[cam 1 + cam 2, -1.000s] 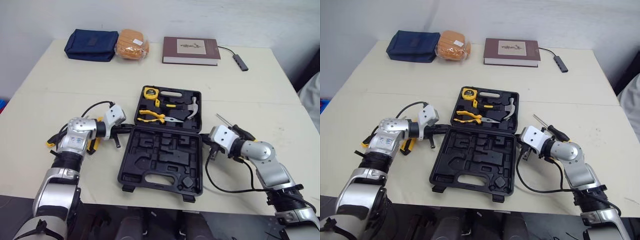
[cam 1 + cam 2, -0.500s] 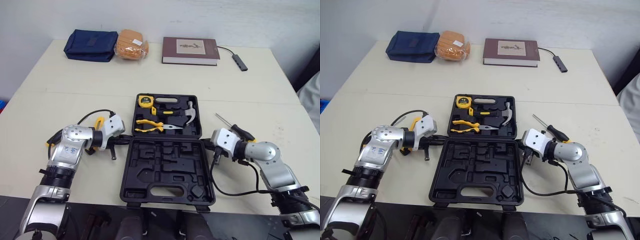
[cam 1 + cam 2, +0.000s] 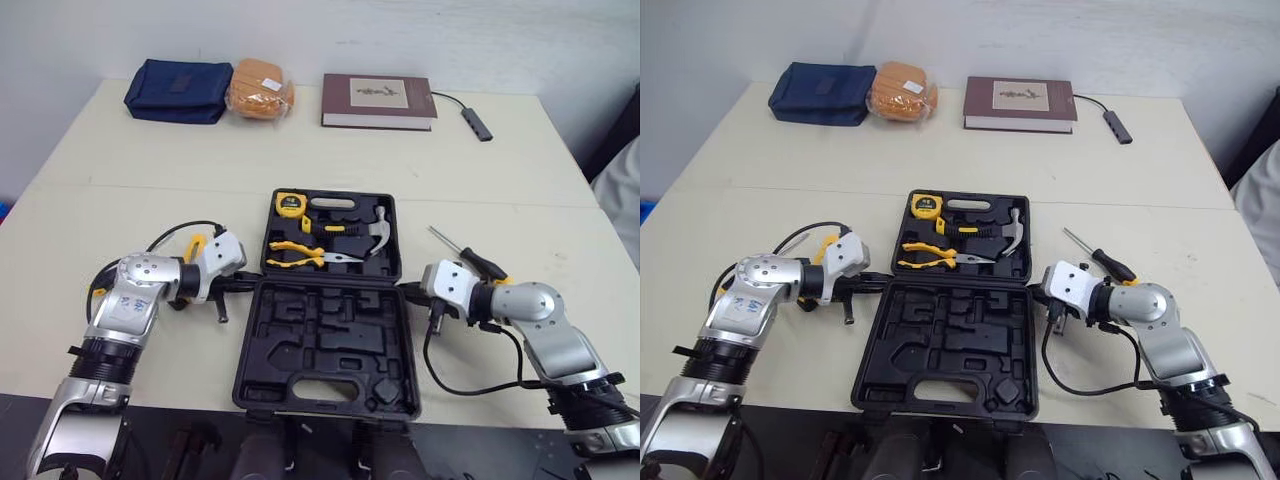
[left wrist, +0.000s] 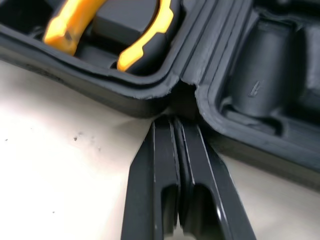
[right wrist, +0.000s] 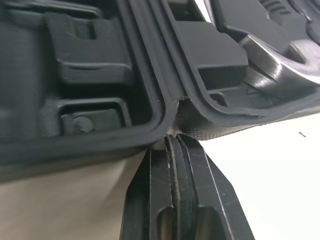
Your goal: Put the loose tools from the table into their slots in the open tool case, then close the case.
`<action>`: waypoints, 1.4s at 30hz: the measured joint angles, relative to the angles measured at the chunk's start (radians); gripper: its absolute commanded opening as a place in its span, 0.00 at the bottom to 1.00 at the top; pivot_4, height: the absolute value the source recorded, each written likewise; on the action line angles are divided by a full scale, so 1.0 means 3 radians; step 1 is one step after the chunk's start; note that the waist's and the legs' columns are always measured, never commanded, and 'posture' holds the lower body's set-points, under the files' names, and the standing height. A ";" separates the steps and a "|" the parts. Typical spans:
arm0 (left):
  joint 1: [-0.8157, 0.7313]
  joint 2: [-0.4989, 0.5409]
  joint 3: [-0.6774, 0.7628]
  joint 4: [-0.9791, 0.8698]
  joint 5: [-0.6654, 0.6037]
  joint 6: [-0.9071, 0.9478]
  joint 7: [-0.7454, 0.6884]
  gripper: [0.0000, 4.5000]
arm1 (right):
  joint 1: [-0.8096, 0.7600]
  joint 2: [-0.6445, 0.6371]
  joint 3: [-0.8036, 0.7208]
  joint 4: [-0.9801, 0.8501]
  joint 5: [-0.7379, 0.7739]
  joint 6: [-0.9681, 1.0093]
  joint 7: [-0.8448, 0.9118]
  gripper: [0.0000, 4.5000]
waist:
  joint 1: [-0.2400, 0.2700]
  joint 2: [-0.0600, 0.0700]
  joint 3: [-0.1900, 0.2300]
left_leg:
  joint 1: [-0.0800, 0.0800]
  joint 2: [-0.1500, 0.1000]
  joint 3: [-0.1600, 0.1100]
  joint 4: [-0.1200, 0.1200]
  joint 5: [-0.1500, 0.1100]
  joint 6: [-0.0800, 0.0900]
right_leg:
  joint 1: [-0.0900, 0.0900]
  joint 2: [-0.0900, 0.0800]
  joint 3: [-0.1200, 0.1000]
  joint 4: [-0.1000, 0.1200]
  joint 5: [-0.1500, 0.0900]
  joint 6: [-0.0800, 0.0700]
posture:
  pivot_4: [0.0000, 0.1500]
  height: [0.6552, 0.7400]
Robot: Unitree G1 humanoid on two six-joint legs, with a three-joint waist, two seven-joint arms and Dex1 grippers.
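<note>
The open black plastic tool case [image 3: 325, 340], askew a second earlier, sat square at centre frame. Both the left gripper [image 3: 248, 284] and right gripper [image 3: 408, 290], fingers pressed together, touched its hinge corners.

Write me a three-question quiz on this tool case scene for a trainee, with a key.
1. True or false: the screwdriver lies in a slot of the tool case.
2. Which tool sits in the far half of the case? A. hammer B. saw C. wrench
3. Fill the gap: at the ends of the case hinge, the left pincer and the right pincer each have their fingers ____.

Key: 1. False, it lies on the table, right of the case. 2. A. 3. shut.
</note>
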 measured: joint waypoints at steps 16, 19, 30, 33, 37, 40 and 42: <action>0.1042 0.0717 0.1821 -0.0356 -0.1052 0.0558 -0.0113 0.78 | 0.1129 -0.0799 -0.1908 -0.0087 0.0729 -0.0018 0.0272 0.97 | 0.0055 0.0002 0.0001 | 0.0002 0.0006 0.0006 0.0003 -0.0020 0.0005 | 0.0001 -0.0003 0.0008 -0.0014 0.0002 -0.0003 | 1.00 1.00; 0.1285 0.0813 0.2214 0.0172 -0.1039 0.0373 -0.0039 0.99 | 0.1257 -0.0846 -0.2208 0.0463 0.0668 -0.0440 0.0316 1.00 | 0.0047 0.0002 0.0002 | 0.0005 0.0007 0.0015 0.0002 -0.0024 0.0004 | -0.0005 -0.0002 0.0009 -0.0014 0.0002 -0.0003 | 1.00 1.00; 0.1298 0.1433 0.2780 0.2438 -0.0790 -0.0902 0.0725 0.99 | 0.1504 -0.0844 -0.2694 0.1997 0.0684 -0.1493 0.0205 1.00 | 0.0023 0.0002 0.0001 | 0.0009 0.0019 0.0037 -0.0001 -0.0045 -0.0017 | -0.0018 -0.0016 0.0024 -0.0014 0.0004 -0.0007 | 1.00 1.00; 0.1323 0.1474 0.2785 0.2885 -0.0754 -0.1092 0.0929 0.99 | 0.1641 -0.0837 -0.2729 0.2194 0.0684 -0.1687 0.0129 1.00 | 0.0001 0.0002 0.0001 | 0.0015 0.0019 0.0041 -0.0004 -0.0052 -0.0009 | -0.0017 -0.0021 0.0027 -0.0013 0.0004 -0.0007 | 1.00 1.00; 0.1320 0.1435 0.2722 0.3067 -0.0743 -0.1283 0.0963 0.99 | 0.1725 -0.0775 -0.2729 0.2258 0.0684 -0.1908 0.0012 1.00 | -0.0032 -0.0001 -0.0001 | 0.0019 0.0023 0.0043 -0.0004 -0.0054 -0.0013 | -0.0017 -0.0021 0.0045 -0.0012 0.0006 -0.0011 | 1.00 1.00; 0.1292 0.1366 0.2631 0.3062 -0.0743 -0.1358 0.0920 0.99 | 0.1743 -0.0719 -0.2696 0.2263 0.0682 -0.2000 -0.0059 1.00 | -0.0035 0.0000 -0.0001 | 0.0024 0.0023 0.0049 -0.0007 -0.0055 -0.0015 | -0.0018 -0.0021 0.0061 -0.0012 0.0005 -0.0011 | 1.00 1.00; 0.1261 0.1314 0.2574 0.3048 -0.0745 -0.1356 0.0845 0.99 | 0.1690 -0.0719 -0.2694 0.2248 0.0721 -0.1972 -0.0071 1.00 | -0.0036 0.0001 -0.0001 | 0.0033 0.0023 0.0059 -0.0010 -0.0056 -0.0016 | -0.0016 -0.0021 0.0063 -0.0011 0.0005 -0.0011 | 1.00 1.00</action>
